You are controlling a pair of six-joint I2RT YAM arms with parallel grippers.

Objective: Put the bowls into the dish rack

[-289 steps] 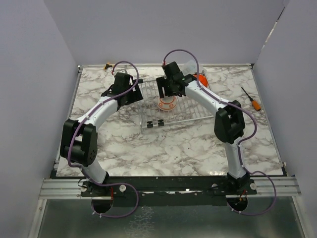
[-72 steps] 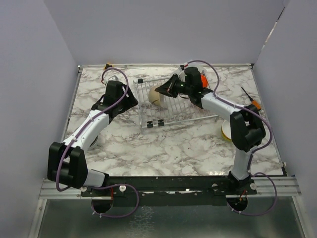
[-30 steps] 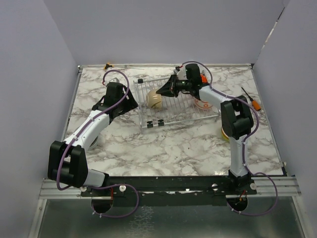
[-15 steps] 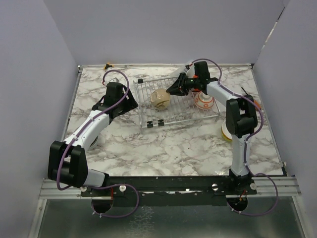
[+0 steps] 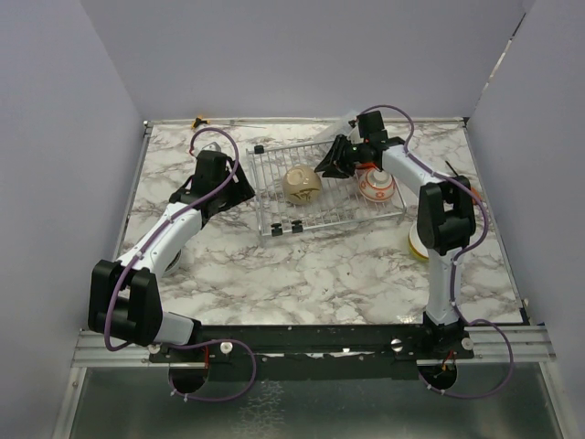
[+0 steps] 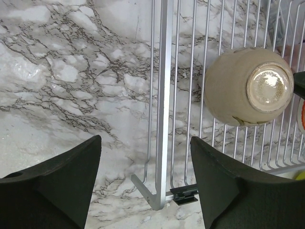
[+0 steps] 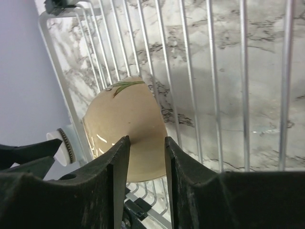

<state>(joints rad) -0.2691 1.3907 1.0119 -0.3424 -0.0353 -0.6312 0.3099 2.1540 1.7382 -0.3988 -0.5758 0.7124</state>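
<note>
Glazed beige round bowl, foot-up on silver wire dish rack: likely stiff, slippery, chippable; grip across rim. Left gripper jaws wide apart; right gripper jaws slightly parted, empty.

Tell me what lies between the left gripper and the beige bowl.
Between the left gripper and beige bowl run only the rack's edge rail and bare wires over the table; the left wrist view shows it.

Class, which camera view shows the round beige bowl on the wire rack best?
Left wrist: the round beige bowl appears whole and large, its base ring facing the camera. The top view shows it small; the right wrist view shows only part.
</note>
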